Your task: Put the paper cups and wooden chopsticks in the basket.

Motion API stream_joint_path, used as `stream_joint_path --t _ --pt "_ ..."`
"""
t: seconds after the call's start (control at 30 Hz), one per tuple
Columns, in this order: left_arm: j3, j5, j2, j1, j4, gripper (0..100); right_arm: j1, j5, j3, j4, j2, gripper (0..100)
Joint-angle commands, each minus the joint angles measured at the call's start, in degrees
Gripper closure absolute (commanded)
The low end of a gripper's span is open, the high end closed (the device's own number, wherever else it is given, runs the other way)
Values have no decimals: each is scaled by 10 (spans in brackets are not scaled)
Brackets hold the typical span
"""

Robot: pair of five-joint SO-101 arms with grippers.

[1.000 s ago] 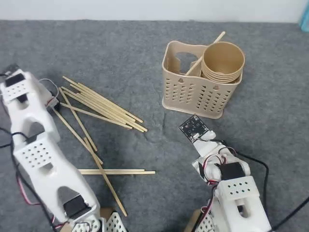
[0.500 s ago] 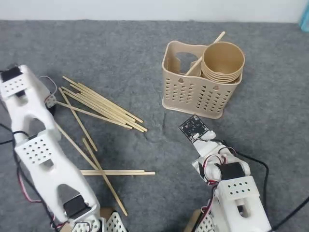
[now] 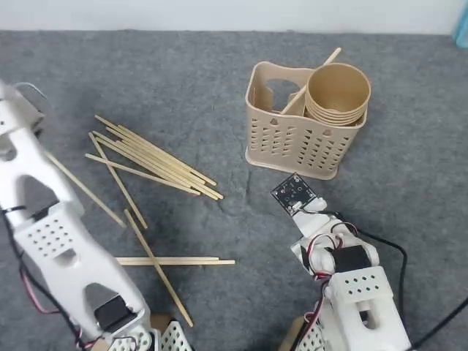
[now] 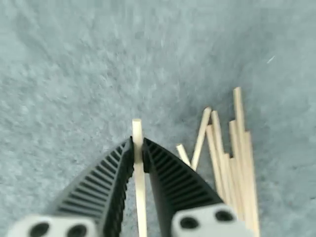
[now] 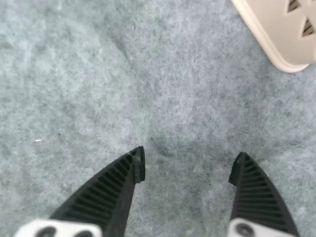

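My left gripper [image 4: 137, 142] is shut on one wooden chopstick [image 4: 138, 163], pinched near its end. From above, that chopstick [image 3: 88, 191] slants out from under the left arm [image 3: 29, 183] at the table's left edge. A loose bundle of chopsticks [image 3: 157, 162] lies beside it, and its ends [image 4: 232, 163] show past my left fingers. The beige basket [image 3: 292, 139] stands at the back right with a stack of paper cups [image 3: 338, 91] and one chopstick [image 3: 322, 69] inside. My right gripper [image 5: 190, 165] is open over bare carpet just in front of the basket's corner [image 5: 276, 39].
More loose chopsticks lie nearer the front: a flat pair [image 3: 175, 259] crossed by a slanted one [image 3: 157, 267]. Grey carpet [image 3: 219, 88] covers the whole table. The right arm's base [image 3: 358, 292] stands at the front right.
The left arm has swung to the left and carried the held chopstick that way, away from the others. The right arm has not moved.
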Motion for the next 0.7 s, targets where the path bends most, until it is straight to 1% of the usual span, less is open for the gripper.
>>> stream_joint_path --t 0.0,0.07,0.43,0.53,0.67 --pt "-25 2 -80 -11 23 987 9 -5 -3 -13 -12 714" --pt "-25 1 -96 -18 23 987 9 -5 -3 -13 -12 714" --pt "-9 -63 -127 -61 23 988 7 -6 -3 -13 -12 714" --pt "37 -84 -166 -65 23 988 7 -6 -3 -13 -12 714" --pt "143 -105 -280 -63 23 988 7 -6 -3 -14 -12 714"
